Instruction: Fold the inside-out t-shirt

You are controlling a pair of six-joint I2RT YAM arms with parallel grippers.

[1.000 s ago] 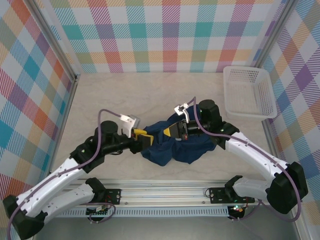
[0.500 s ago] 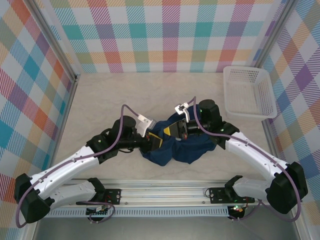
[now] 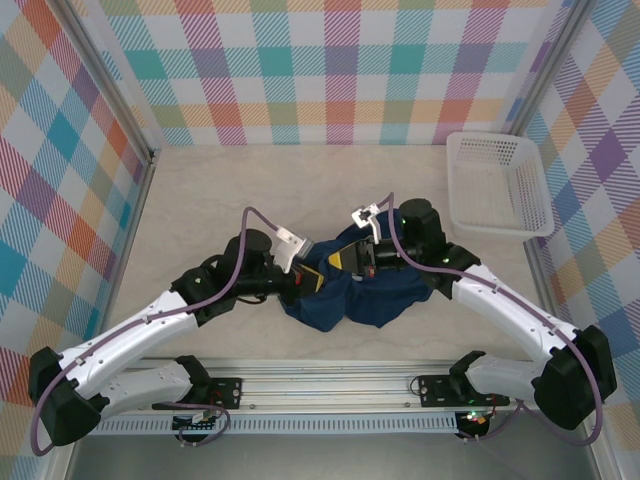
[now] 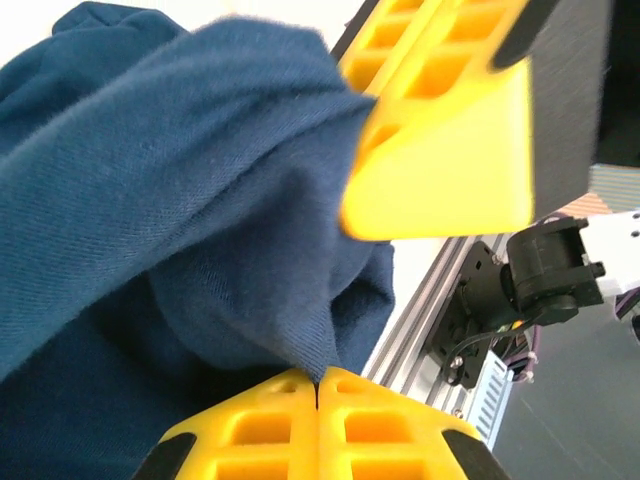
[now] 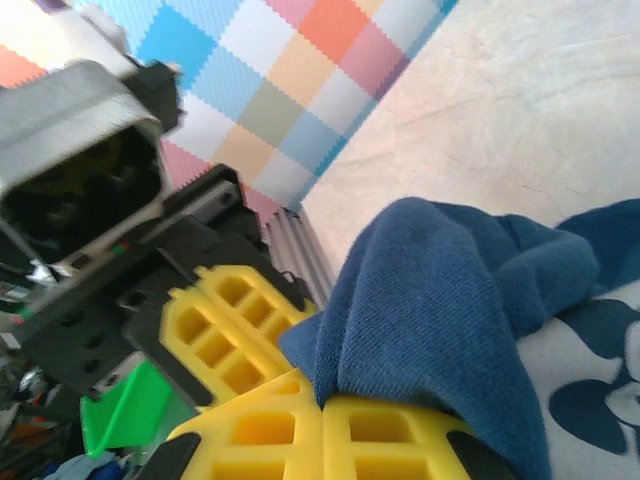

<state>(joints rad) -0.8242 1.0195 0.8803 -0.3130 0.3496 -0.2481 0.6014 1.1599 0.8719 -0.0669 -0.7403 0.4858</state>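
Sitting well apart from the t-shirt (image 3: 345, 300), a white basket (image 3: 490, 138).

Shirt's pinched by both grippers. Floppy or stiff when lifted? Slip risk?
Likely floppy: the shirt lies crumpled in soft folds, so it should sag between left gripper and right gripper. Probably light: thin cloth. May slip; each pinch holds only a small fold.
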